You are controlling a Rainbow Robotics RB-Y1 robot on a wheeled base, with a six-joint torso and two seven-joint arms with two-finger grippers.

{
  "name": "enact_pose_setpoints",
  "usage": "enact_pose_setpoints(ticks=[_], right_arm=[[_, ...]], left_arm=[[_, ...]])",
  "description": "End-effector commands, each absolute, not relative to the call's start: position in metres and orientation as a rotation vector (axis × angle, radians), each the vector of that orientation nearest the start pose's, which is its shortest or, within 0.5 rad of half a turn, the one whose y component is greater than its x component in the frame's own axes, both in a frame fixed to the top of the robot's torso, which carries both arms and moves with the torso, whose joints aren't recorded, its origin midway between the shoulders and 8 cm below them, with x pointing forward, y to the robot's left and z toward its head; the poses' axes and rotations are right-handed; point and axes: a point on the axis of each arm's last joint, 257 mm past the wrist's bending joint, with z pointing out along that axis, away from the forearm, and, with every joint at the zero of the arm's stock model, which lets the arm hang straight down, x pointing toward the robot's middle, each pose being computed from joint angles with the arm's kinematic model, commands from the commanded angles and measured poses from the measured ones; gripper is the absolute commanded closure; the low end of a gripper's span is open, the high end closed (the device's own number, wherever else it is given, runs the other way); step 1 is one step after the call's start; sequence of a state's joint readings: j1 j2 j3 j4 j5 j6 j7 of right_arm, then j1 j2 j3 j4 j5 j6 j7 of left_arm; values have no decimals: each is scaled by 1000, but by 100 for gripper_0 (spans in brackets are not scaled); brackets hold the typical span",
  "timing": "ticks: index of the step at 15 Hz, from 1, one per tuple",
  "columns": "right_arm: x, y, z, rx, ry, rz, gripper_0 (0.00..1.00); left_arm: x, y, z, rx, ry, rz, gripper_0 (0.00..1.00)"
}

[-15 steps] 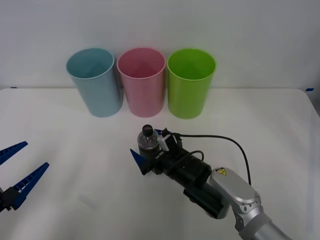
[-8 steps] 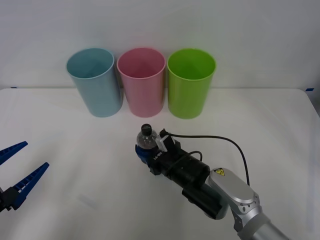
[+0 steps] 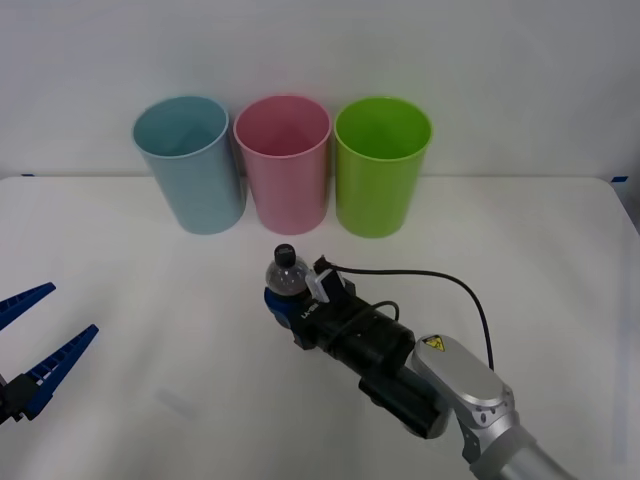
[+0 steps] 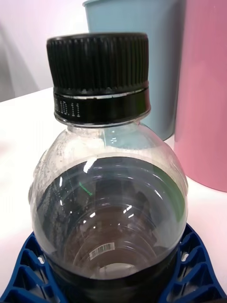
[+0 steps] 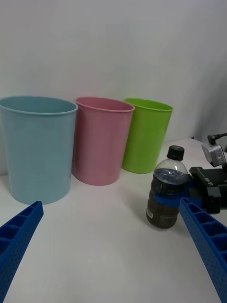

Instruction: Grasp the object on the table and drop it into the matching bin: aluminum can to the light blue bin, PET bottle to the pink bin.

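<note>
**Right gripper pinches the bottle near the middle of the table**

The right gripper (image 3: 284, 300) has its blue ribbed fingers (image 4: 198, 265) pressed against both sides of the PET bottle (image 3: 286, 280), pinching its dark lower half. The bottle stands upright, black cap on top, near the centre of the white table (image 3: 130, 300), on the near side of the bins and well apart from them. In the left wrist view the bottle (image 5: 166, 189) shows a blue finger across its middle, and its base sits at or just above the tabletop; which one cannot be told. The right arm reaches in from the near right, a black cable looping above its wrist.

Three bins stand in a row at the far edge of the table, close together: the light blue bin (image 3: 190, 165) on the left, the pink bin (image 3: 284, 165) in the middle and a lime green bin (image 3: 380, 165) on the right. The bottle sits roughly in line with the pink bin.

The left gripper (image 3: 30, 340) waits at the near left edge of the table, its blue fingers (image 5: 19, 236) spread wide and holding nothing.
</note>
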State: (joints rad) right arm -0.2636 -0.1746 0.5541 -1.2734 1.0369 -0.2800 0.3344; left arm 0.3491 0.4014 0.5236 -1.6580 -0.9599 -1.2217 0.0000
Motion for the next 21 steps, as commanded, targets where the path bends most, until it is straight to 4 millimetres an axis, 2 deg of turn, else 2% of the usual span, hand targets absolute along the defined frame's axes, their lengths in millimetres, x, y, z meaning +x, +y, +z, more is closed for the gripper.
enact_pose_setpoints(ticks=[1, 4, 7, 13, 17, 21], right_arm=[[482, 67, -263, -726, 1509, 592, 100], [480, 66, -244, -723, 1472, 599, 100], [479, 63, -217, -720, 1422, 602, 100], [465, 50, -151, -666, 1360, 737, 100], [455, 25, -103, -643, 1328, 815, 100], [451, 10, -65, -604, 1310, 883, 100]], left_arm=[[342, 330, -169, 465, 1441, -567, 0], [342, 330, -169, 465, 1441, -567, 0], [342, 330, -169, 465, 1441, -567, 0], [342, 330, -169, 465, 1441, -567, 0], [342, 330, -169, 465, 1441, -567, 0], [342, 330, -169, 465, 1441, -567, 0]])
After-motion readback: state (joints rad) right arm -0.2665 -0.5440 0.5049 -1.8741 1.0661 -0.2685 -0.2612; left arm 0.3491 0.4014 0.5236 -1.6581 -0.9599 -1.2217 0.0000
